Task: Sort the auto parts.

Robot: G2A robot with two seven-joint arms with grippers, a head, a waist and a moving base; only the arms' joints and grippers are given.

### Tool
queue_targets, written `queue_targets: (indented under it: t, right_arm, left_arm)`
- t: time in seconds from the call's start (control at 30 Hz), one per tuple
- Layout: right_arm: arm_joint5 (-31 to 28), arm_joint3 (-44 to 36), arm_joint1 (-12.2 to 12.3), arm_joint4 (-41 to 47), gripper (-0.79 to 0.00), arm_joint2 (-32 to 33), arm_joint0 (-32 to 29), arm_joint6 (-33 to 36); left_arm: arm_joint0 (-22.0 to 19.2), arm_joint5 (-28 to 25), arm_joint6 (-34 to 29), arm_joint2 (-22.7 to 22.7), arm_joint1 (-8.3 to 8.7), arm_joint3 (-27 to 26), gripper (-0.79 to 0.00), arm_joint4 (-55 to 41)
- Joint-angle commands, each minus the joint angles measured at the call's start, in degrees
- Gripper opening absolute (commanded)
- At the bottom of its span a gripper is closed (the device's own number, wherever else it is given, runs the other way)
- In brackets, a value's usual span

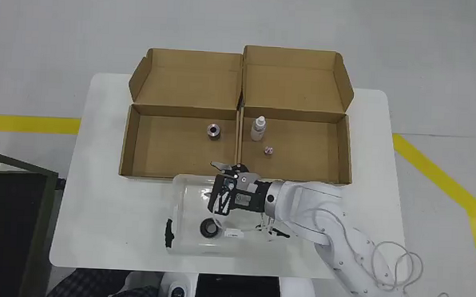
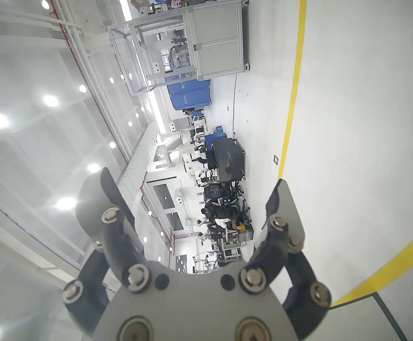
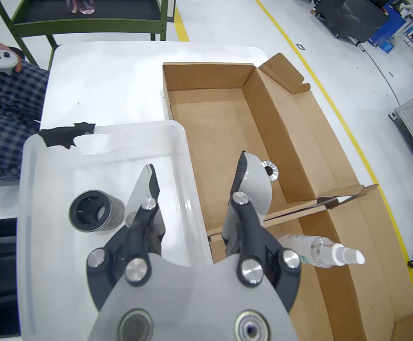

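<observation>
A black cylindrical bearing [image 1: 210, 227] [image 3: 96, 211] lies in a clear plastic bin [image 1: 190, 179] [image 3: 187, 145] at the table's front. My right gripper [image 1: 230, 167] [image 3: 196, 171] is open and holds nothing. It hovers over the bin's far edge, where the bin meets the left cardboard box [image 1: 142, 148] [image 3: 219, 129]. That box holds a silver metal part [image 1: 214, 131] [image 3: 270, 170]. The right box [image 1: 318, 152] holds a white spray bottle [image 1: 258, 127] [image 3: 319, 250] and a small pinkish part [image 1: 267, 151]. My left gripper [image 2: 193, 184] is open and points out into the room.
Both boxes sit side by side at the table's middle with their lids folded back. A black scrap of tape [image 1: 169, 233] [image 3: 64, 137] sticks to the bin's rim. A dark green cart [image 1: 11, 210] stands off the table's left side.
</observation>
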Motion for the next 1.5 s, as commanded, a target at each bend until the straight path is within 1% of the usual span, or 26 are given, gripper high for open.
queue_targets:
  t: [0.0,0.13,0.27,0.5,0.7,0.77,0.9,1.2,1.27,1.4,1.47]
  right_arm:
    - [-2.08,-0.86,0.46,-0.16,-0.317,0.84,-1.35,-0.24]
    - [-6.79,-2.09,1.41,-0.14,-0.311,2.33,-3.88,-0.43]
    - [-9.70,-3.49,2.26,-1.01,-0.314,3.93,-5.88,-0.44]
    - [-13.37,-4.37,3.41,-3.51,-0.305,4.74,-8.77,-1.36]
    - [-15.23,-3.17,3.97,-4.88,-0.296,3.62,-9.71,-2.06]
    - [-15.10,-2.65,4.03,-5.25,-0.280,3.00,-9.63,-2.26]
    - [-14.37,-0.69,3.98,-5.68,-0.274,1.42,-8.69,-2.75]
    - [-12.56,5.37,3.33,-5.11,-0.259,-2.97,-4.76,-3.47]
    - [-12.21,6.48,3.14,-4.76,-0.228,-3.86,-3.83,-3.55]
    - [-11.78,8.63,2.73,-4.14,-0.206,-5.87,-2.08,-3.48]
    - [-11.57,9.65,2.51,-3.79,-0.212,-6.84,-1.22,-3.42]
  left_arm:
    - [0.00,0.00,0.00,0.00,0.00,0.00,0.000,0.00]
    - [0.00,0.00,0.00,0.00,0.00,0.00,0.000,0.00]
    - [0.00,0.00,0.00,0.00,0.00,0.00,0.000,0.00]
    - [0.00,0.00,0.00,0.00,0.00,0.00,0.000,0.00]
    - [0.00,0.00,0.00,0.00,0.00,0.00,0.000,0.00]
    - [0.00,0.00,0.00,0.00,0.00,0.00,0.000,0.00]
    - [0.00,0.00,0.00,0.00,0.00,0.00,0.000,0.00]
    - [0.00,0.00,0.00,0.00,0.00,0.00,0.000,0.00]
    - [0.00,0.00,0.00,0.00,0.00,0.00,0.000,0.00]
    - [0.00,0.00,0.00,0.00,0.00,0.00,0.000,0.00]
    - [0.00,0.00,0.00,0.00,0.00,0.00,0.000,0.00]
